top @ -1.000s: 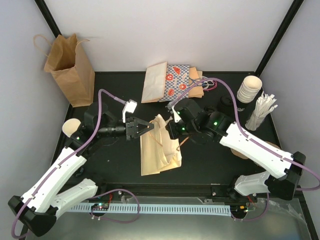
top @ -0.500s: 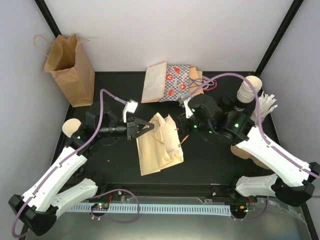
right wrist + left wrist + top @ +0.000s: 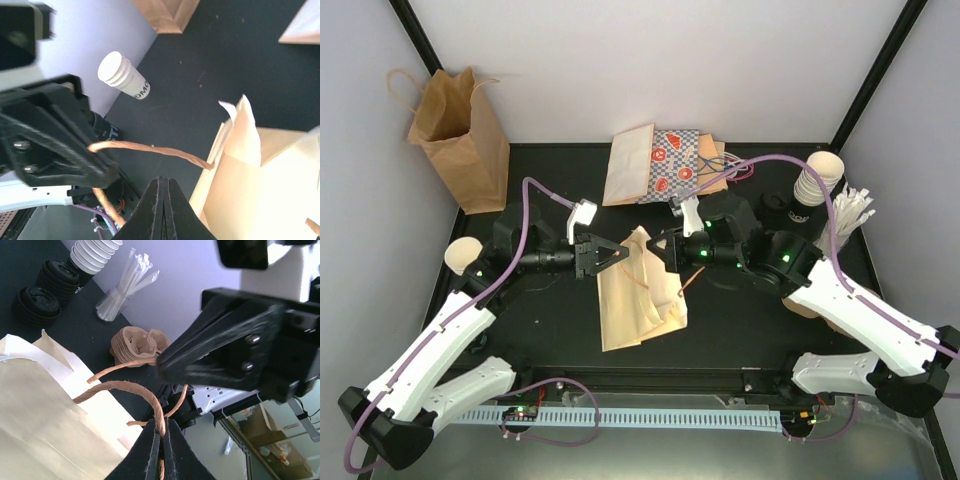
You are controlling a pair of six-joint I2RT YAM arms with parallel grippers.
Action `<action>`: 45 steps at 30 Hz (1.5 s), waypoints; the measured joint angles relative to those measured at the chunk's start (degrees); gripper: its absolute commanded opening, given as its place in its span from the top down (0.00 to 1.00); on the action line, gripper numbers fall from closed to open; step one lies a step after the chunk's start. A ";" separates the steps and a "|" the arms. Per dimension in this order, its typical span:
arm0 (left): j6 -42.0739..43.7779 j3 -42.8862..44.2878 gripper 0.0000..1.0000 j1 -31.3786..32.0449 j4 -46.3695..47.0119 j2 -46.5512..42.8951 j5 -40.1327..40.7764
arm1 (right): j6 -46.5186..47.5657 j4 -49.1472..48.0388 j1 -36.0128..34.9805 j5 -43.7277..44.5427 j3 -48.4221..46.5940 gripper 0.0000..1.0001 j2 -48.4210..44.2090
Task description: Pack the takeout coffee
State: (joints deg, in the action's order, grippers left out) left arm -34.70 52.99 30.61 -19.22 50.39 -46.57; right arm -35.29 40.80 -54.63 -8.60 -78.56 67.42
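Observation:
The takeout coffee cups are small and white. A stack of them [image 3: 817, 180] stands at the back right, also in the left wrist view [image 3: 95, 252]. Another short stack stands by the left arm [image 3: 463, 255]. A cream handled bag [image 3: 632, 305] is held upright mid-table. My left gripper [image 3: 618, 252] is shut on the bag's twisted paper handle [image 3: 145, 392]. My right gripper [image 3: 662, 250] faces it over the bag's top edge. It is shut with nothing between its jaws; the other handle [image 3: 150, 149] passes just beyond its tips [image 3: 163, 182].
A brown paper bag [image 3: 460, 135] stands upright at the back left. Flat bags [image 3: 660, 165] lie at the back centre. Black lids [image 3: 780, 208], a bundle of white sticks [image 3: 845, 220] and a brown cup carrier [image 3: 137, 342] are at the right.
The right gripper drew back to the right, then came back left to the bag's top. The bag's upper flaps shifted slightly. The left gripper kept its hold and place.

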 measured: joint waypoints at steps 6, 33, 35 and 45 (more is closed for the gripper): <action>-0.07 -0.04 0.99 0.00 0.20 -0.02 0.28 | -7.58 -3.58 0.00 0.15 7.52 0.99 -0.57; -1.97 -0.11 0.99 0.00 2.64 1.11 0.33 | -21.22 -12.00 -3.26 5.51 21.94 0.99 -2.95; -2.25 0.15 0.98 0.00 3.04 1.11 0.31 | -21.24 -11.82 -3.26 5.77 22.05 0.99 -2.29; -4.85 0.17 0.99 0.00 6.19 1.38 -0.31 | -21.18 -11.39 -4.07 6.36 21.79 0.99 1.88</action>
State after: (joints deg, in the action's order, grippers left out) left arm -39.55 53.17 30.61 -13.04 51.77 -46.87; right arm -56.47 29.41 -58.70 -2.24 -56.77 69.30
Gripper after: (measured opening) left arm 0.019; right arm 0.024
